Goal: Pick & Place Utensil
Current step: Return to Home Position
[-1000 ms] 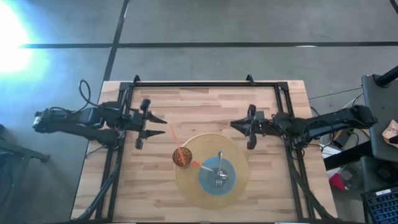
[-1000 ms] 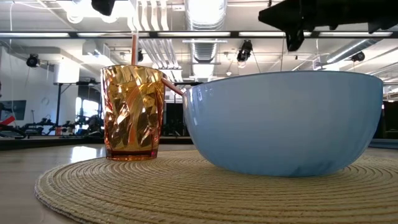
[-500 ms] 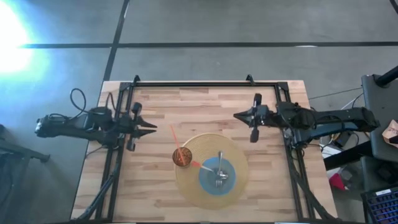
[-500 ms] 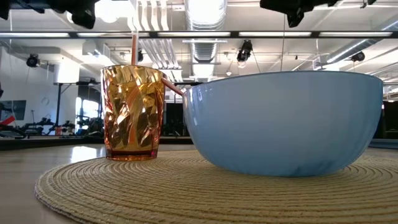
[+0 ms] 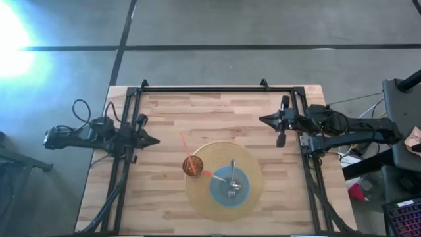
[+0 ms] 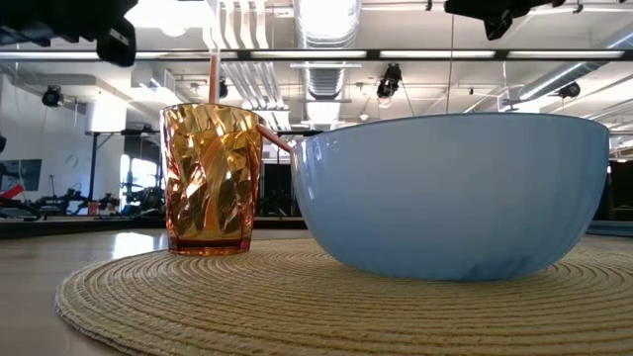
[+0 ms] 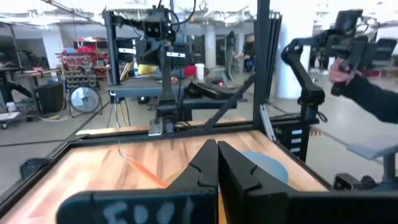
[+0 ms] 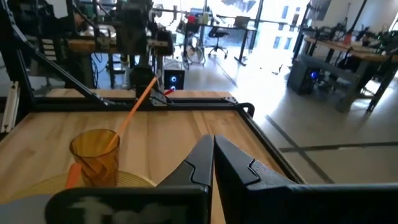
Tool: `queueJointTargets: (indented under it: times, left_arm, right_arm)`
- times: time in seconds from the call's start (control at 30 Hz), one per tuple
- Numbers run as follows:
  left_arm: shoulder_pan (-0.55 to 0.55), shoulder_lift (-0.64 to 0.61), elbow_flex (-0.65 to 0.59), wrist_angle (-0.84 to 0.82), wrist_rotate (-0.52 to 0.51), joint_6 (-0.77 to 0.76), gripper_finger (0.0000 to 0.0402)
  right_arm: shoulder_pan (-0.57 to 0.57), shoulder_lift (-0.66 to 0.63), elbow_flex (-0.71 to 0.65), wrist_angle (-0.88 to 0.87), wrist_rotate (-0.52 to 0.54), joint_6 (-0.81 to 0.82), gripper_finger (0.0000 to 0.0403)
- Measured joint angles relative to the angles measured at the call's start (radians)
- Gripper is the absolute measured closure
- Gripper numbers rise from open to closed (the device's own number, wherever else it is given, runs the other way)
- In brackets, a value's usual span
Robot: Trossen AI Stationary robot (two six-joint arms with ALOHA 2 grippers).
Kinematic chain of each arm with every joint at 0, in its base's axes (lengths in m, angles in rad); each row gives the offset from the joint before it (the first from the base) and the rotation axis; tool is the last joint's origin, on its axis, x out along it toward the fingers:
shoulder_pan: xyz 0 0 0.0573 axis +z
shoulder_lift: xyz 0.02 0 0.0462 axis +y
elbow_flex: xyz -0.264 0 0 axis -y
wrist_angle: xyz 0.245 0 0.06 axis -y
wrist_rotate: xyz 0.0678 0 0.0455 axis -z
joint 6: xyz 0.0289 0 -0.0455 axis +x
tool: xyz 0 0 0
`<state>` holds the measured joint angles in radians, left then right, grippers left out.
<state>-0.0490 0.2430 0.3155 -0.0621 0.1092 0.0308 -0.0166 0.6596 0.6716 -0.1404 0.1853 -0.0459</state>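
Tan coiled fibre makes up the round mat (image 5: 197, 197), which lies on the wooden bench (image 5: 217, 112) toward its near edge. The blue bowl (image 5: 242, 191) sits on the mat, a little nearer than the mat's middle. Inside it the silver fork (image 5: 232, 183) lies with its handle pointing to the far side. To the fork's left the orange spoon (image 5: 208, 175) rests in the same bowl, and its handle leans out over the rim toward the cup. The orange cup (image 5: 192, 166) stands upright on the mat's left edge, just beside the bowl; the low view shows a narrow gap between them. The orange straw (image 5: 186, 149) stands in the cup, tilted up and away toward the far left.

Farther back, both arms hang above the bench, well apart from the mat. The left tool (image 5: 156, 140) is over the bench's left side, just inside the black frame. Its wrist view shows the two fingers pressed together with nothing between them. The right tool (image 5: 262, 119) is over the far right part of the bench, likewise closed and empty, pointing inward. Along the far edge runs the black frame rail (image 5: 204, 87), and beyond it lies grey floor (image 5: 230, 26).
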Motion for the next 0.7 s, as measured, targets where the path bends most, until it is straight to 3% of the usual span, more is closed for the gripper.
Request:
queueJointTargets:
  times: [0.37, 0.7]
  left_arm:
    - [0.000, -0.101, -0.205, 0.147, 0.004, -0.049, 0.0401]
    - [0.000, -0.185, -0.285, 0.224, 0.003, -0.066, 0.0400]
  right_arm:
    - [0.000, -0.156, -0.071, -0.013, 0.000, -0.023, 0.0394]
    - [0.001, -0.278, -0.225, -0.005, 0.000, 0.008, 0.0394]
